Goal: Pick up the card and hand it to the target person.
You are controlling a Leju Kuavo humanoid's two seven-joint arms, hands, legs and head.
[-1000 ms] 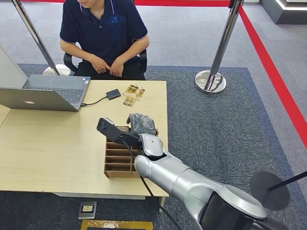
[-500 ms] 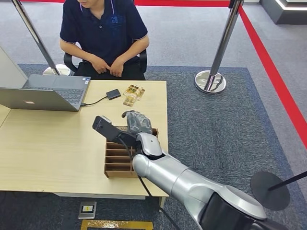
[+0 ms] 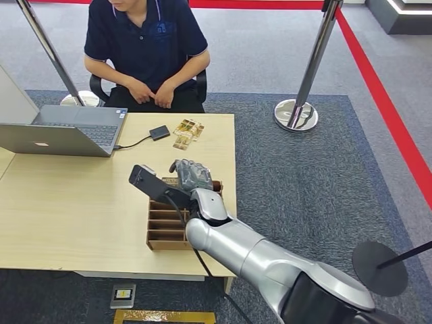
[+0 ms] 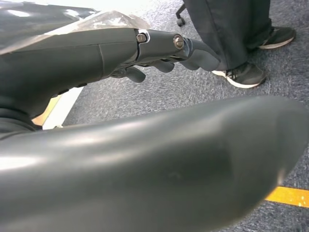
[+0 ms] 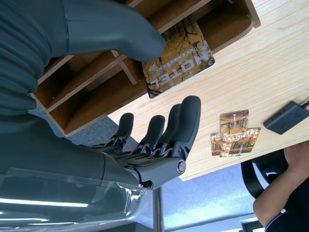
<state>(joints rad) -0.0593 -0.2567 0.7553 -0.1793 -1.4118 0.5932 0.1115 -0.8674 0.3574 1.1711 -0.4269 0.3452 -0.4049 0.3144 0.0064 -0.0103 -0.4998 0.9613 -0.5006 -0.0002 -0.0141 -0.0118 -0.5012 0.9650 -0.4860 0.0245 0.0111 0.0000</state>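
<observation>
The robot's right hand (image 5: 109,116) hovers with fingers apart, grasping nothing, at a card (image 5: 177,57) printed "HOTEL", standing in the wooden slotted holder (image 5: 91,82) between thumb and fingers (image 5: 186,121). The left hand (image 4: 138,53) hangs empty, fingers extended.

- The right hand (image 3: 191,174) is hovering over the far end of a wooden slotted rack (image 3: 168,219), fingers extended.
- The rack is sitting near the right edge of a light wooden bench (image 3: 66,209).
- A few cards (image 3: 187,132) are lying beside a small black box (image 3: 159,132).
- A laptop (image 3: 66,128) is standing open at the left.
- A person (image 3: 146,50) is sitting behind the bench.
</observation>
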